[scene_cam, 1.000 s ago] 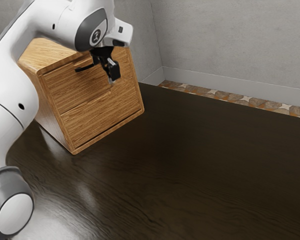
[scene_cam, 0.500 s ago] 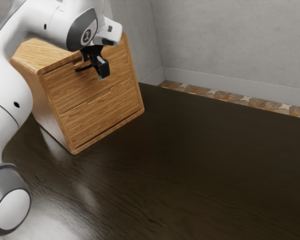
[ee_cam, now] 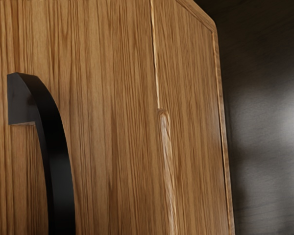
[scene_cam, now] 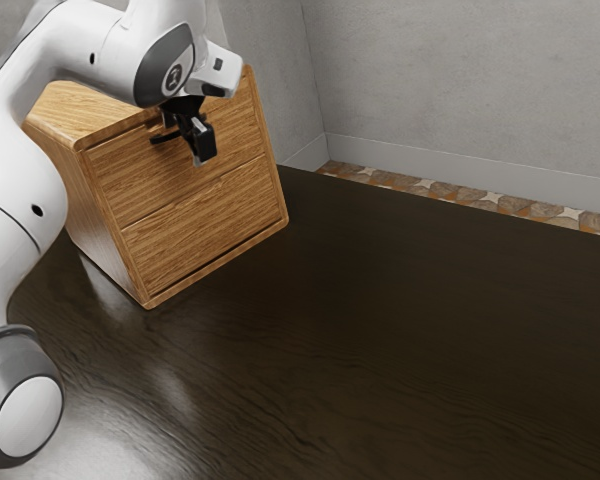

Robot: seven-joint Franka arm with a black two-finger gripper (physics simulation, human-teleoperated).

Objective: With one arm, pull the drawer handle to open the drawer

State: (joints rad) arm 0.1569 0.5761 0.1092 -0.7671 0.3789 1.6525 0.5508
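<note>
The gripper point(scene_cam: 199, 141) is at the black handle point(scene_cam: 164, 136) of the upper drawer point(scene_cam: 175, 172); I cannot tell whether its jaws grip it.

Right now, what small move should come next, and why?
Probably pull the black hand toward the exterior view's lower right, away from the cabinet front: it is already at the curved black handle, and the wooden top drawer looks flush, unopened.

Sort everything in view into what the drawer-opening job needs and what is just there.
For the job:
gripper
drawer handle
top drawer, which bears the handle
wooden cabinet

Just there:
lower drawer
dark table
grey wall
patterned floor strip
</note>
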